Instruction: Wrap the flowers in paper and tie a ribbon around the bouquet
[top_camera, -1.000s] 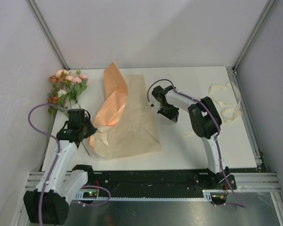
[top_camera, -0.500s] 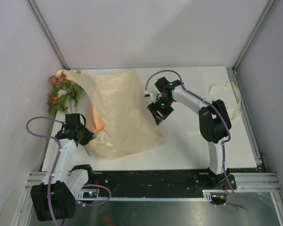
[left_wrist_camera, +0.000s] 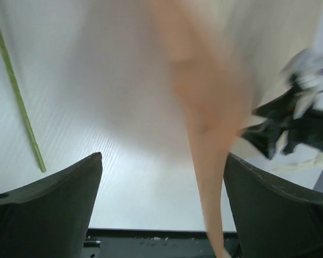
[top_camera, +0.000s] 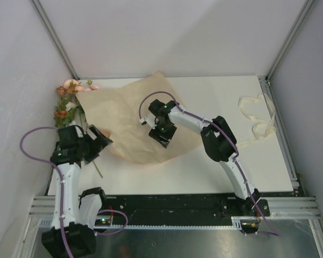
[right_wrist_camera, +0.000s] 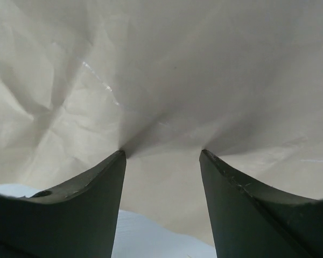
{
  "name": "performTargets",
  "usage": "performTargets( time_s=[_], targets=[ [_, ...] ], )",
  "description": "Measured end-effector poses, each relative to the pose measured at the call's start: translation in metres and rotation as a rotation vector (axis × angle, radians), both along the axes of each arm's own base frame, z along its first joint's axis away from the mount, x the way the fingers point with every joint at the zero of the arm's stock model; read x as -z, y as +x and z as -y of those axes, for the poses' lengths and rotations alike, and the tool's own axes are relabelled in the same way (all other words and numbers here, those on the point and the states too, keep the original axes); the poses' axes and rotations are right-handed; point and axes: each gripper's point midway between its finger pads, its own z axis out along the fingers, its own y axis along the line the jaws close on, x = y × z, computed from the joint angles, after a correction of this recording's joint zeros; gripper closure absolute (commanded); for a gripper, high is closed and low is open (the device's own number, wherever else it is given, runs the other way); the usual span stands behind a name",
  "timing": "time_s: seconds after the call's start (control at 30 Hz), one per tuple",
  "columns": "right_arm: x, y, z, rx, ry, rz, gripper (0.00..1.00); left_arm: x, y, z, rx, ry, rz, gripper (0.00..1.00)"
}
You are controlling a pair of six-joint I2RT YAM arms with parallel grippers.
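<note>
- Left gripper [top_camera: 99, 141]: near the table's [top_camera: 215, 97] left edge, jaws spread wide. A blurred fold of the paper [top_camera: 124, 110] passes between its fingers [left_wrist_camera: 54, 207], unclamped.
- Right gripper [top_camera: 161, 134]: jaws partly apart, both fingertips [right_wrist_camera: 116, 161] pressing down on the paper, which puckers between them.
- Paper: spread skewed over the table's left-centre, one corner pointing at the far edge.
- Flowers [top_camera: 70, 97]: blooms in the far-left corner, stems running toward the near edge.
- Ribbon [top_camera: 255, 115]: looped by the right edge.

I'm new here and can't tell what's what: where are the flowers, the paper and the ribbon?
flowers [top_camera: 69, 104]: top view, middle of the bunch.
paper [top_camera: 124, 118]: top view, bare middle of the sheet.
ribbon [top_camera: 257, 116]: top view, middle loop.
</note>
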Motion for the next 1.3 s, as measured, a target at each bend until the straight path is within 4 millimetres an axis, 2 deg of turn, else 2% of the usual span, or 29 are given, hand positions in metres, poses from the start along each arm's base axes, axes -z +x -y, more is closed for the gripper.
performTargets(
  time_s=[0.1,0.2,0.3,0.37,0.4,0.43,0.47,0.53,0.63,0.73,0.83,0.97,1.07,1.2,1.3],
  targets=[
    [0.004,0.007,0.02,-0.01,-0.078,0.028,0.37,-0.049,0.009,-0.02,0.001,0.066,0.131,0.01],
    [0.006,0.013,0.045,-0.018,-0.153,0.042,0.38,-0.085,0.015,-0.036,0.037,0.153,0.205,0.0],
    [0.007,0.015,0.08,-0.013,-0.227,0.03,0.38,-0.11,0.022,-0.047,0.111,0.246,0.248,0.0],
    [0.008,0.014,0.105,-0.003,-0.27,0.009,0.38,-0.119,0.028,-0.048,0.169,0.277,0.263,0.0],
    [0.008,0.012,0.113,-0.007,-0.285,0.001,0.38,-0.121,0.032,-0.049,0.201,0.283,0.266,0.0],
    [0.008,0.014,0.132,0.016,-0.306,-0.014,0.37,-0.121,0.037,-0.049,0.227,0.284,0.263,0.0],
    [0.008,0.015,0.142,0.024,-0.321,-0.023,0.37,-0.12,0.04,-0.049,0.249,0.278,0.259,0.0],
    [0.008,0.015,0.166,0.045,-0.357,-0.045,0.36,-0.11,0.048,-0.047,0.3,0.252,0.231,0.0],
    [0.008,0.02,0.186,0.073,-0.38,-0.056,0.34,-0.092,0.056,-0.042,0.374,0.218,0.181,0.0],
    [0.007,0.028,0.194,0.082,-0.374,-0.044,0.31,-0.086,0.059,-0.032,0.443,0.226,0.172,0.0],
    [0.002,0.047,0.193,0.092,-0.347,0.011,0.27,-0.093,0.061,-0.027,0.48,0.281,0.214,0.01],
    [-0.021,0.086,0.169,0.14,-0.223,0.119,0.16,-0.107,0.067,-0.035,0.474,0.382,0.279,0.0],
    [-0.043,0.103,0.136,0.196,-0.073,0.159,0.13,-0.114,0.076,-0.046,0.44,0.441,0.297,0.0],
    [-0.062,0.105,0.095,0.244,0.062,0.152,0.12,-0.122,0.092,-0.06,0.386,0.474,0.304,0.0],
    [-0.073,0.112,0.054,0.269,0.156,0.156,0.1,-0.13,0.108,-0.07,0.338,0.45,0.319,0.0]
  ],
)
